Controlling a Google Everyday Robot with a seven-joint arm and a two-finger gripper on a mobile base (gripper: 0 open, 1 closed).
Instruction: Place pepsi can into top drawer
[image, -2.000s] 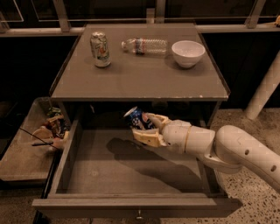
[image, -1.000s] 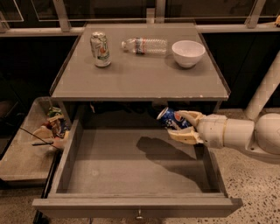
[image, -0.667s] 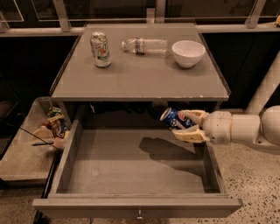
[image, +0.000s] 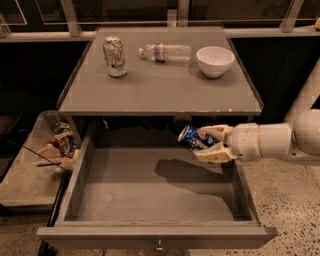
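The pepsi can (image: 192, 138) is dark blue with red-and-white marks. It lies on its side in my gripper (image: 206, 144), which is shut on it. I hold it in the air above the back right part of the open top drawer (image: 150, 192). The drawer is a wide grey box with a flat bottom, low walls and a small metal knob (image: 159, 245) on its front. The can's shadow falls on the drawer bottom below it. My white arm (image: 280, 141) reaches in from the right.
On the cabinet top (image: 160, 90) stand a green-and-white can (image: 114, 56), a clear plastic bottle (image: 165, 51) lying on its side and a white bowl (image: 215, 60). A low tray (image: 25, 175) with snack packets (image: 60, 145) sits at the left.
My gripper with the pepsi can has moved from the drawer's middle to its right side. Nothing else has moved.
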